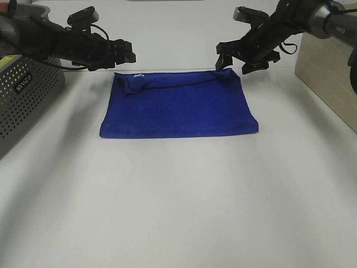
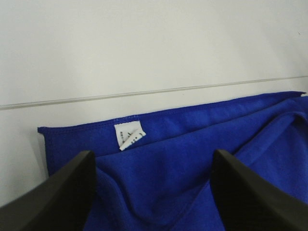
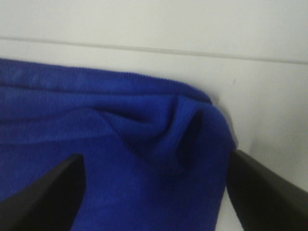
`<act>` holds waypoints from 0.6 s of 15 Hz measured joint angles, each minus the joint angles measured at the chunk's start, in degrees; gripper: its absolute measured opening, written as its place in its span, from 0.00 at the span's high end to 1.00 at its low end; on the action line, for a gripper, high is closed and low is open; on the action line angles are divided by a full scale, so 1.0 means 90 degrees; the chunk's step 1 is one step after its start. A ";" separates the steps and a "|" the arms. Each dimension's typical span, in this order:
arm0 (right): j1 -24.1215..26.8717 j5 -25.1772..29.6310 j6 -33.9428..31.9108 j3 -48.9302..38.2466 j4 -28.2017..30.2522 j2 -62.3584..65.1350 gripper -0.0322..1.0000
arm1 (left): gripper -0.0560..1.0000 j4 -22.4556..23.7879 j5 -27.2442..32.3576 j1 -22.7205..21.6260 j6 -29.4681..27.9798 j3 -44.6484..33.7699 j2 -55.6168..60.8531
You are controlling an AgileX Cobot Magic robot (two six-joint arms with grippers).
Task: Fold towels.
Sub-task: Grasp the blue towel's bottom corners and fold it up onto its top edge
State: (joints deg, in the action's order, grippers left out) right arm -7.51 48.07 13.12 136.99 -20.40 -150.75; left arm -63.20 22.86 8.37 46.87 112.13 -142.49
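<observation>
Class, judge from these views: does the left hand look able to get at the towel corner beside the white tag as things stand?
Probably yes. The left hand hangs open just above that corner of the towel, near the tag, with nothing between them.

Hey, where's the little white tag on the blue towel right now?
In the exterior high view the white tag lies at the far edge of the blue towel, near its left corner, close by the open left gripper.
</observation>
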 joint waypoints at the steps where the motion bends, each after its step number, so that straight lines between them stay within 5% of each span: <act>1: 0.0000 0.0376 0.0000 0.0000 0.0051 0.0115 0.22 | 0.33 0.0229 0.0344 -0.0070 -0.0286 0.0000 0.0140; 5: 0.0000 0.1655 -0.0185 0.0051 0.0076 0.0331 0.22 | 0.33 0.1120 0.2254 -0.0331 -0.2075 0.0025 0.0267; 9: 0.0000 0.2343 -0.0656 0.0051 0.0191 0.0331 0.22 | 0.33 0.1833 0.3228 -0.0350 -0.3310 0.0025 0.0267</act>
State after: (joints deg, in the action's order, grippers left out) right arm -7.51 69.16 7.22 137.45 -18.68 -147.77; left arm -46.70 51.91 5.21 17.07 112.36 -140.09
